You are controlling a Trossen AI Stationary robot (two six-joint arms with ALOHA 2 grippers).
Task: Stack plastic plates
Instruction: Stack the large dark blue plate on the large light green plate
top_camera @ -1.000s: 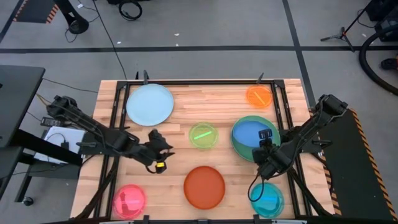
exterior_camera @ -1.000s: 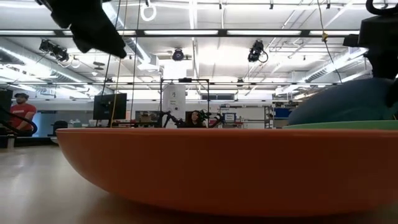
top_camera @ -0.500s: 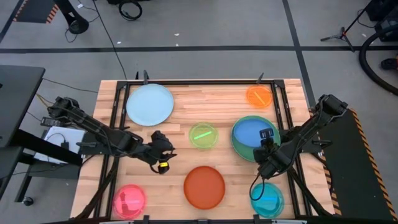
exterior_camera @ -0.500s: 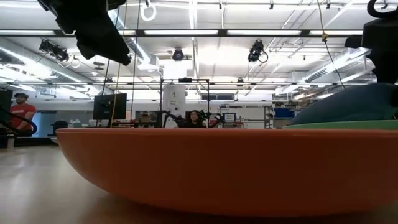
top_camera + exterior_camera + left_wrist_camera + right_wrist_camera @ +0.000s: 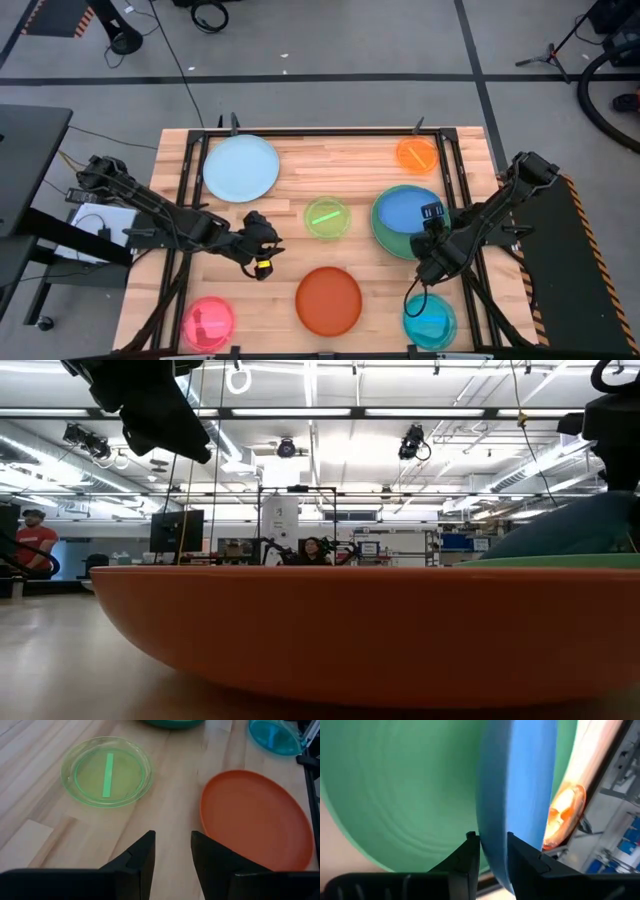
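Blue plate (image 5: 407, 212) is sitting pinched at its near rim in the right gripper (image 5: 430, 240), tilting over the green plate (image 5: 384, 230); left gripper (image 5: 262, 243) is hanging empty, parted.

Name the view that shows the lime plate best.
The left wrist view: the lime plate shows in it close up, whole, ahead of the left gripper. The high view shows it small at table centre; the low and right wrist views miss it.

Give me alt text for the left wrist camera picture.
The left hand, fingers slightly apart and empty, hovers over the wooden table, between a lime translucent plate and a red-orange plate. A cyan plate sits beyond.
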